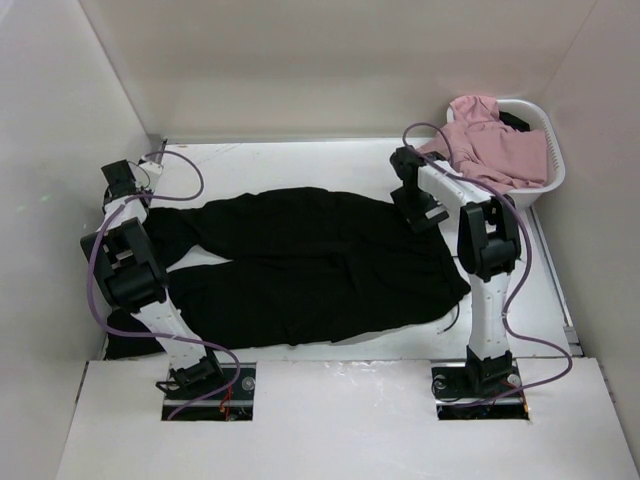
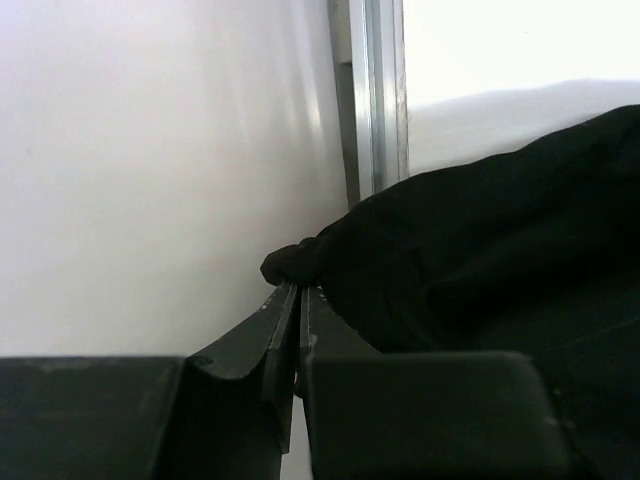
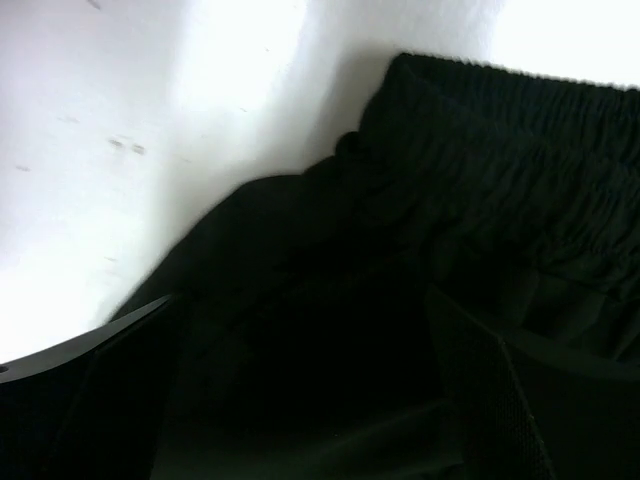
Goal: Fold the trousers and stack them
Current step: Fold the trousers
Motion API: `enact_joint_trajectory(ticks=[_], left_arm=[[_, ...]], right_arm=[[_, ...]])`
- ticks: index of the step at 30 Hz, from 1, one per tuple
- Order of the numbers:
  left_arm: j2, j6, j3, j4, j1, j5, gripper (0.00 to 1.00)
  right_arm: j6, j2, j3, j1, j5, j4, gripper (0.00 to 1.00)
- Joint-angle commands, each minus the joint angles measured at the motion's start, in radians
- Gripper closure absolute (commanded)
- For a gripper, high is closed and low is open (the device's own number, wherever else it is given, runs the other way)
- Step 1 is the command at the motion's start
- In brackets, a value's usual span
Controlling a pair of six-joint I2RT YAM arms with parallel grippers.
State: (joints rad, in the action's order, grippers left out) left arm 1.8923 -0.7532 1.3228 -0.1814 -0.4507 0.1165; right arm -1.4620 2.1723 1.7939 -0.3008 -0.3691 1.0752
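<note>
Black trousers (image 1: 320, 262) lie spread on the white table (image 1: 300, 160), elastic waistband to the right, legs to the left. My left gripper (image 1: 148, 203) is at the far-left leg end, by the left wall. In the left wrist view it (image 2: 298, 288) is shut on a small pinch of the black cloth (image 2: 480, 250). My right gripper (image 1: 428, 215) is at the far corner of the waistband. In the right wrist view it (image 3: 310, 330) is open, fingers wide apart and low over the dark cloth beside the gathered waistband (image 3: 510, 190).
A white basket (image 1: 556, 160) with pink garments (image 1: 495, 140) stands at the back right, close behind the right arm. White walls close in the table on the left, back and right. A metal corner post (image 2: 378, 90) shows in the left wrist view.
</note>
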Motion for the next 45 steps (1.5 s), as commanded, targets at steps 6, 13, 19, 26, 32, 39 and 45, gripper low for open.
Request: enact_joint_trajectory(ticks=[6, 13, 19, 26, 32, 39, 45], left_arm=[[-0.051, 0.031, 0.079, 0.066, -0.003, -0.005, 0.98], [-0.068, 0.028, 0.078, 0.069, -0.007, -0.008, 0.97], [-0.067, 0.037, 0.073, 0.069, -0.001, -0.003, 0.97], [-0.062, 0.022, 0.072, 0.083, -0.001, -0.009, 0.99], [-0.081, -0.076, 0.147, 0.117, 0.007, -0.003, 0.99], [-0.196, -0.205, 0.11, 0.203, 0.027, -0.014, 0.99], [-0.372, -0.287, -0.025, 0.249, 0.017, -0.041, 0.99]], right_arm=[[0.002, 0.052, -0.017, -0.008, 0.114, 0.037, 0.0], [-0.012, 0.067, -0.014, -0.008, 0.131, 0.049, 0.0], [0.019, -0.018, -0.169, 0.004, 0.163, -0.113, 0.32], [0.069, -0.164, -0.407, 0.036, 0.222, -0.376, 1.0], [0.331, -0.357, -0.386, -0.039, 0.041, -0.472, 1.0], [0.466, -0.676, -0.622, -0.054, -0.06, -0.635, 1.0], [0.491, -0.938, -0.867, -0.054, -0.082, -0.661, 1.0]])
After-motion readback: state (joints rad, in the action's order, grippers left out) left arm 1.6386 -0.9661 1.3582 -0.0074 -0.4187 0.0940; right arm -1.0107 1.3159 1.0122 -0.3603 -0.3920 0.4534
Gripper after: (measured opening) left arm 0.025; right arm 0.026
